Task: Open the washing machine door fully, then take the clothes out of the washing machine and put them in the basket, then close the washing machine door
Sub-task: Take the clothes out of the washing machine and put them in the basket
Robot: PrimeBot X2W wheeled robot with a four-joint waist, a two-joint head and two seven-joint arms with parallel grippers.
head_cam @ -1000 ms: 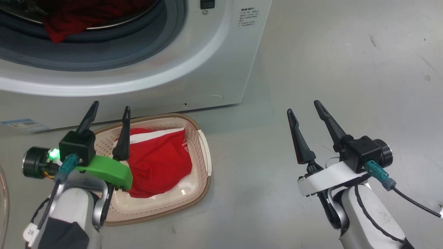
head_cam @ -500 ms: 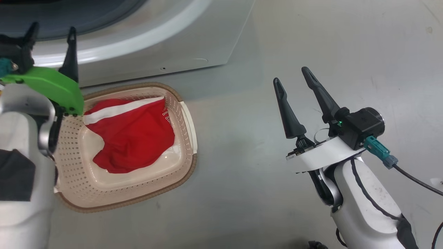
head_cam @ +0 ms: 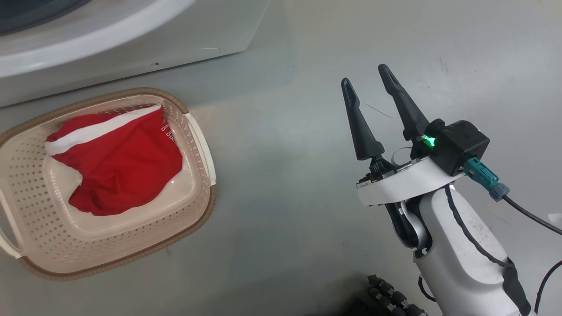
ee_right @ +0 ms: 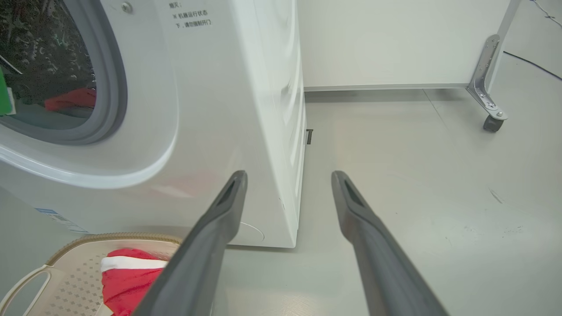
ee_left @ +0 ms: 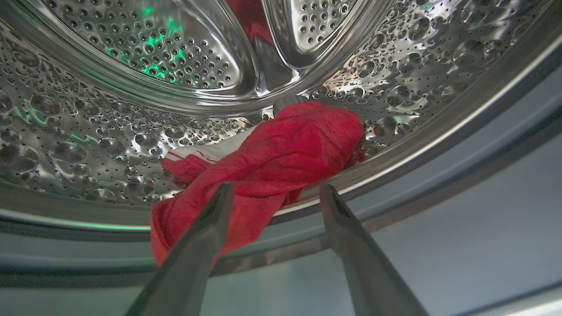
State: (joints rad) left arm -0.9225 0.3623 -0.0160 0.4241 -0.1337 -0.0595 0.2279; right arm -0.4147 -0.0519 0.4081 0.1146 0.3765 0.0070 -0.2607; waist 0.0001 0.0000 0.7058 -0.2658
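One of the red clothes (head_cam: 118, 162), with a white band, lies in the cream basket (head_cam: 26, 184) on the floor before the white washing machine (head_cam: 109, 48). Another red garment (ee_left: 281, 149) lies in the steel drum (ee_left: 131, 66) and hangs over its front lip. My left gripper (ee_left: 276, 188) is open just before that garment, the left finger in front of its hanging part and the right finger to the right of it. My right gripper (head_cam: 364, 74) is open and empty above bare floor, right of the basket. The right wrist view shows the right gripper (ee_right: 288, 175), the washing machine (ee_right: 210, 109) and the basket (ee_right: 70, 281). The washing machine door is out of view.
A grey rubber gasket (ee_right: 116, 87) rings the drum opening. A metal frame leg with a castor (ee_right: 489, 87) stands at the far right by a white wall panel. A black cable (head_cam: 527, 215) trails from my right wrist. A dark ribbed part (head_cam: 390, 298) lies at the bottom edge.
The head camera has swung, so the basket and machine slid left and up. My left arm moved from over the basket towards the drum, leaving the head view. The right gripper stays open.
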